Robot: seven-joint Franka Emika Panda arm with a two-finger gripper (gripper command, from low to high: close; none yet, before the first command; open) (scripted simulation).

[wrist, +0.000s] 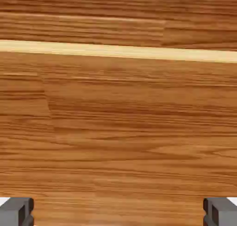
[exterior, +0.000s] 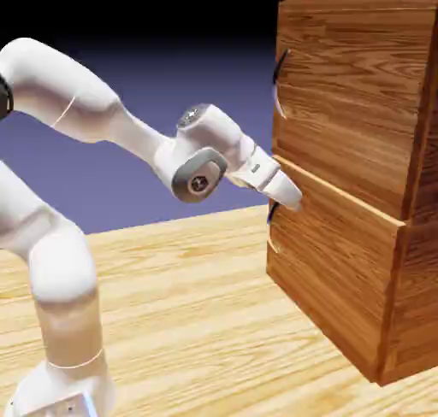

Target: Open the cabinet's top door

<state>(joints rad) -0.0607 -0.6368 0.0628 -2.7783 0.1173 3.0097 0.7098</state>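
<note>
The gripper (wrist: 118, 212) has its two grey tips wide apart in the hand view, one low at each side, and only wood grain shows between them (nothing is clamped there). Behind that wood runs a pale, slightly slanting strip (wrist: 118, 51) across the upper part of the same view, with darker grain above it. In the exterior view the hand tilts downward to the right, its end in front of the cabinet (exterior: 342, 185) near the seam between the two stacked panels; whether it touches the wood, I cannot tell. Just below and left of the hand's end is the lower handle (exterior: 273, 226), dark and partly covered. The top door (exterior: 355, 99) is the upper panel, above the hand, lying closed, with its curved handle (exterior: 279, 84) upright near its left edge. Farther out, the white arm (exterior: 73, 86) comes from the exterior view's left, over the light wooden table (exterior: 188, 313), before a blue-violet backdrop (exterior: 214, 73).
</note>
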